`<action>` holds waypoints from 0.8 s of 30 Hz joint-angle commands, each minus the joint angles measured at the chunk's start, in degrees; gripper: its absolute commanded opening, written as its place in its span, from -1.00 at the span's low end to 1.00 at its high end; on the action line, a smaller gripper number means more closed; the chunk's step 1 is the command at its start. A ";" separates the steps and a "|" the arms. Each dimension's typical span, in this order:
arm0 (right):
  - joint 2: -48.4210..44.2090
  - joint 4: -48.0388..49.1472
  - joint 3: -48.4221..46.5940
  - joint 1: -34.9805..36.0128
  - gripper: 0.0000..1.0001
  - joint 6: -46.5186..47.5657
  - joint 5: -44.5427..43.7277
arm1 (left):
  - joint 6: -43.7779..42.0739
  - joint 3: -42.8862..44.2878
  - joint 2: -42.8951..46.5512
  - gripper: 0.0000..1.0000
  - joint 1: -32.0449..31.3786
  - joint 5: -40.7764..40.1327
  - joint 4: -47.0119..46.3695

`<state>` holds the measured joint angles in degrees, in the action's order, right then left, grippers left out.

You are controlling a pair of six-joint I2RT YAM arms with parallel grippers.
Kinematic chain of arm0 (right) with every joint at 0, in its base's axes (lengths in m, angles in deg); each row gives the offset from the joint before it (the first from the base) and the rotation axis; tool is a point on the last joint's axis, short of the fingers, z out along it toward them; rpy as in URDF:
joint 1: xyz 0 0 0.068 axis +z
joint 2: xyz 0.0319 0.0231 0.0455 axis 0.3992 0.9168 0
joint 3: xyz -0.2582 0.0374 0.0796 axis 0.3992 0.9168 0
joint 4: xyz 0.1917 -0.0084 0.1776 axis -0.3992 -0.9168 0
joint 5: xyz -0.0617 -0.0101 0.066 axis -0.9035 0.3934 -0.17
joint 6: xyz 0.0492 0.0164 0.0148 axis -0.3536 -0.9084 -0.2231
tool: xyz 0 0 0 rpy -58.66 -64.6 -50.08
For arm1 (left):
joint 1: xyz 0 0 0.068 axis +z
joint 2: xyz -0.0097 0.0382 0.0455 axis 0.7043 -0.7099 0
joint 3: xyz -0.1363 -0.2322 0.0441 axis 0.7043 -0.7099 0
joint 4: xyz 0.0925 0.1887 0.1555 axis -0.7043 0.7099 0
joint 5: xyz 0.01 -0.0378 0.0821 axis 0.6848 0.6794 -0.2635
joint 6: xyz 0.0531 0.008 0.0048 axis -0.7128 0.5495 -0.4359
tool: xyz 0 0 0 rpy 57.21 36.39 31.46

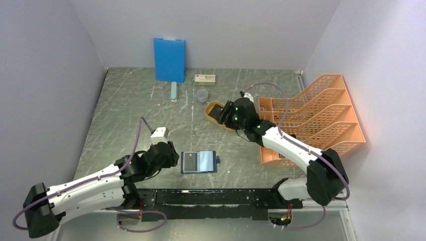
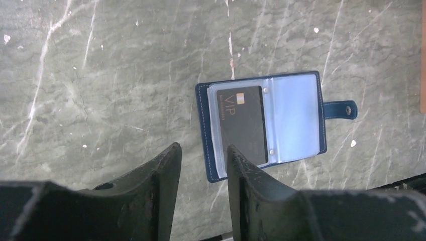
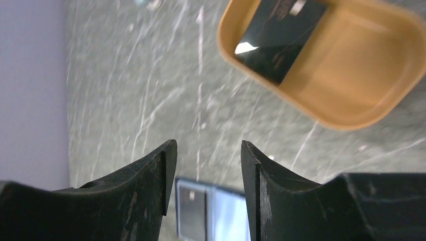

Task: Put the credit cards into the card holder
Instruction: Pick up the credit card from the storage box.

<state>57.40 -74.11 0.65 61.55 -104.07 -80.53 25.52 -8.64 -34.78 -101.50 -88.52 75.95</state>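
Note:
The card holder (image 1: pixel 199 161) (image 2: pixel 296 115) lies open and flat on the table, its clasp tab to the right. A black credit card (image 2: pixel 241 125) marked VIP sits in its left clear sleeve. My left gripper (image 1: pixel 173 159) (image 2: pixel 201 148) hovers just left of the holder, open, with nothing between its fingers. Another black credit card (image 3: pixel 281 40) lies in the yellow-orange tray (image 1: pixel 208 114) (image 3: pixel 361 75). My right gripper (image 1: pixel 223 114) (image 3: pixel 208 143) hangs above the tray's near side, open and empty. The card holder (image 3: pixel 211 216) shows blurred between its fingers, far below.
An orange file rack (image 1: pixel 311 118) stands at the right, close to the right arm. A bright blue board (image 1: pixel 169 59) leans on the back wall. Near it are a small box (image 1: pixel 205 79), a clear cup (image 1: pixel 202 95) and a pale bar (image 1: pixel 174 91).

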 commanded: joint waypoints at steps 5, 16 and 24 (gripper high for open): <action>11.06 7.72 -4.78 -8.04 0.08 -3.18 -4.88 | -0.84 2.50 -1.64 -0.11 0.29 -1.60 1.72; 23.52 12.16 -6.99 -9.97 0.07 -6.87 -3.62 | -0.94 2.68 -5.11 -0.11 0.35 -2.08 0.24; 27.88 15.50 -6.62 -10.98 0.03 -8.77 -1.53 | -0.09 1.88 -5.92 -0.11 0.34 -1.49 -0.65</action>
<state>83.57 -61.92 -5.03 51.10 -111.26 -82.37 25.11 -7.98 -40.87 -101.48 -89.09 76.76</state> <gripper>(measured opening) 0.522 0.443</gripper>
